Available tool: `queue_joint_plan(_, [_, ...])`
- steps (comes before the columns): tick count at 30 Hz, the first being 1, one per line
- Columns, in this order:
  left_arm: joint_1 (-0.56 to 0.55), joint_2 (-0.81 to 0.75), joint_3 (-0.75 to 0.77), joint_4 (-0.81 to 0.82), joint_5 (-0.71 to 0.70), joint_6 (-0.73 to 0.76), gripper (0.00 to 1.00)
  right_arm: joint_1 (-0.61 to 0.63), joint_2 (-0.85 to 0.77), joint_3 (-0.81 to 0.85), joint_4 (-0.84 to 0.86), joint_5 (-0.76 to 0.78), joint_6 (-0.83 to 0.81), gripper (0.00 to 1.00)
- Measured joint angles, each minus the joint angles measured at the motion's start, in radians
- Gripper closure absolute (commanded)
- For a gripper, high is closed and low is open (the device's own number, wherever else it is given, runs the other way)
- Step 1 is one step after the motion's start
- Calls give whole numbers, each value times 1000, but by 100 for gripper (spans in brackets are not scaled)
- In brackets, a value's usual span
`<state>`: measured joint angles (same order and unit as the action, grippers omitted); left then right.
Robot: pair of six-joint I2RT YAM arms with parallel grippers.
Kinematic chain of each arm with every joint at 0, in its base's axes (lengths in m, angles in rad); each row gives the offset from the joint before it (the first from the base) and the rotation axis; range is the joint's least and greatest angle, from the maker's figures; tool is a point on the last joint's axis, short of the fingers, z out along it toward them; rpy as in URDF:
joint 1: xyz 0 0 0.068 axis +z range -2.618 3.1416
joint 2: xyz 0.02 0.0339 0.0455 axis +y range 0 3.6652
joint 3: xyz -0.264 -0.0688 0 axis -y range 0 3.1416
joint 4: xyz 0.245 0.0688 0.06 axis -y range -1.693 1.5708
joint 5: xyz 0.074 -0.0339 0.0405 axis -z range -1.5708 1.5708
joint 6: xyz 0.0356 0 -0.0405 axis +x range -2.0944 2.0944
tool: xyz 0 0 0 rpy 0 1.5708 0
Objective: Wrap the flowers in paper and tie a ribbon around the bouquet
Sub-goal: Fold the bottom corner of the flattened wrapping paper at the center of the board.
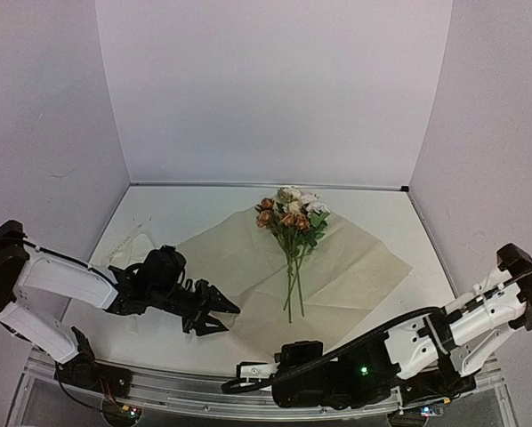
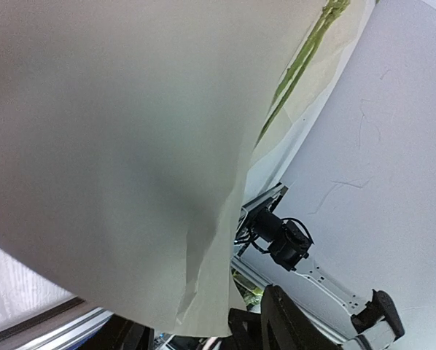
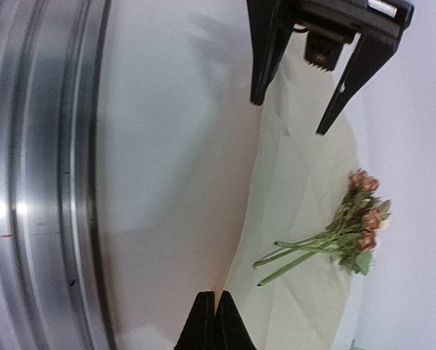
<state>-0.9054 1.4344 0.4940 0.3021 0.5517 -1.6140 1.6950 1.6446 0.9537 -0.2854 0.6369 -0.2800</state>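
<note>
Paper point(image 1: 355, 267) lies spread on the bench point(image 1: 408, 213), with the flowers point(image 1: 291, 218) across its middle, heads toward the far wall. I see my left tool point(image 1: 226, 313) open at its near-left edge and my right tool point(image 3: 215, 299) closed by its near edge.

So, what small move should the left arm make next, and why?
Probably close the left gripper on the near-left edge of the large tan kraft paper sheet. Its jaws stand open at that edge, the dried roses with green stems lie unwrapped on it, and the right gripper is shut by the near corner.
</note>
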Motion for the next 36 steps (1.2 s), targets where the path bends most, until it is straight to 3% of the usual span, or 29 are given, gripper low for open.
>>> queue_joint_plan(8, [72,-305,-4,-303,-67,191,62,-105,-69,120,-300,-322,175,100])
queue_joint_plan(12, [160,-313,70,-417,-36,333,71,-112,-68,120,-368,-374,219,100])
queue_joint_plan(19, [219,84,374,-351,155,552,75,-112,-56,128,-385,-362,274,100])
queue_joint_plan(25, [218,394,555,-194,377,615,78,-112,-56,134,-386,-340,304,100])
queue_joint_plan(30, [204,552,618,-143,475,633,77,-117,-56,135,-390,-347,318,100])
queue_joint_plan(36, [177,643,626,-206,462,693,77,-123,-57,138,-404,-381,331,100])
